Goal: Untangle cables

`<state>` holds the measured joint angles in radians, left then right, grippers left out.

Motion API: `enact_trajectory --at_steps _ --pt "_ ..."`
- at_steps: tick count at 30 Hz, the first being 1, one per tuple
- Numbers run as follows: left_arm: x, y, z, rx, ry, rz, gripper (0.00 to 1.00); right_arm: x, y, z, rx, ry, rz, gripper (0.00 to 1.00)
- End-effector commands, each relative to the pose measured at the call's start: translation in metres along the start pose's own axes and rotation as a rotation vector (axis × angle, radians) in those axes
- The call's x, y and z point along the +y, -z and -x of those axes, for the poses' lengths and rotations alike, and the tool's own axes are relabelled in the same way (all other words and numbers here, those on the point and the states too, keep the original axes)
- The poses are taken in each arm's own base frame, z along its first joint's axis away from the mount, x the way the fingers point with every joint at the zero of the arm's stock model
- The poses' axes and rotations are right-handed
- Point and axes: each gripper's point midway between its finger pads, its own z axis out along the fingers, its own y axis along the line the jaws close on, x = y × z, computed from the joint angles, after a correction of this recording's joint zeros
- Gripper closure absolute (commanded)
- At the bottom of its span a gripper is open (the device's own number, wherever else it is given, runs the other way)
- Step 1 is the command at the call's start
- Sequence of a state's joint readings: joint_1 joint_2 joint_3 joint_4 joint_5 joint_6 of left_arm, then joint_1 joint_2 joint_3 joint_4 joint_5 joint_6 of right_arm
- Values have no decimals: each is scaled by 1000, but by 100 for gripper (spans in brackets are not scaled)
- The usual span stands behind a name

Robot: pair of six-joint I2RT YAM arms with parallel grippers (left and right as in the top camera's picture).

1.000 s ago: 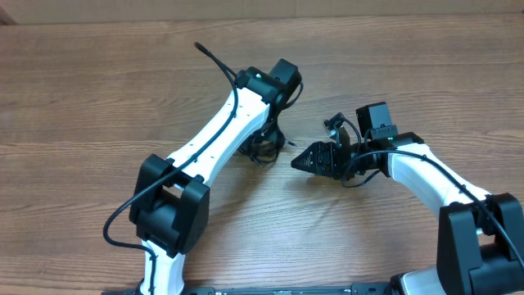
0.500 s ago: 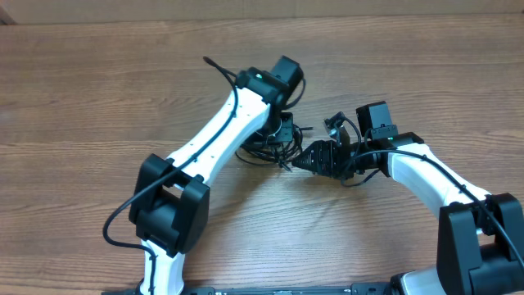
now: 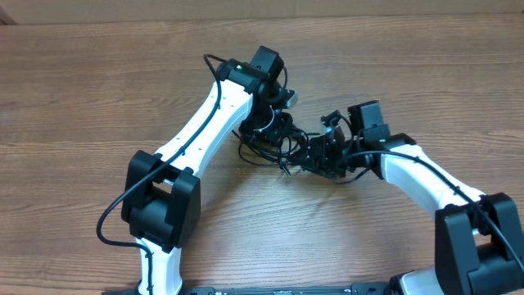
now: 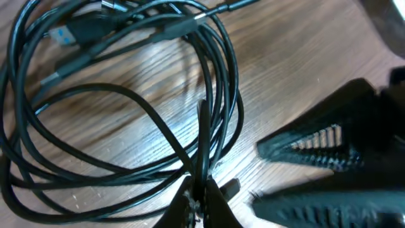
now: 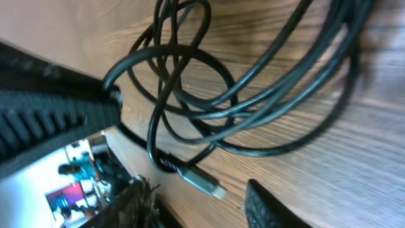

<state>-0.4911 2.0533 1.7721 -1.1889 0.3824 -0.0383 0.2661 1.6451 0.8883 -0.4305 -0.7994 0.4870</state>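
Tabletop (image 3: 74, 98) of brown wood is carrying the white left arm (image 3: 209, 123), slanting up from lower left and covering part of the cables (image 3: 264, 147) coiled at centre. The left gripper (image 4: 201, 197) is pinching one strand tight. Just right of it, the right gripper (image 5: 199, 199) is holding its fingers apart, a silvery plug (image 5: 205, 183) lying between them.

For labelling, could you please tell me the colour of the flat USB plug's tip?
The plug tip is blue, clearest in the left wrist view.
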Motion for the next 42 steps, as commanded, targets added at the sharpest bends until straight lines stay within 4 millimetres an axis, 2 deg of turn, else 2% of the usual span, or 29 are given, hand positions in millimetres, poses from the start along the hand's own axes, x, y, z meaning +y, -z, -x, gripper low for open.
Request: enact_trajectory --at_steps 1,5,10,16,27,35,42 --pt "-12 8 3 -22 -196 -36 96 0 -14 2 -36 -160 -52 64" --pt "-6 10 1 -16 -179 -32 96 3 -18 14 -109 -259 -67 65" --pt "-2 13 0 -17 -154 -56 96 10 -18 22 -138 -267 -38 65" --pt "-10 15 1 -26 -153 -112 96 12 -19 22 -140 -258 -37 66" --pt "-10 15 -3 -12 -199 -113 96 17 -22 29 -161 -314 -10 66" --pt "-10 15 -3 -13 -205 -112 96 12 -44 18 -104 -346 -20 67" --pt "-8 13 -4 -9 -230 -101 96 20 -48 21 -105 -340 15 70"
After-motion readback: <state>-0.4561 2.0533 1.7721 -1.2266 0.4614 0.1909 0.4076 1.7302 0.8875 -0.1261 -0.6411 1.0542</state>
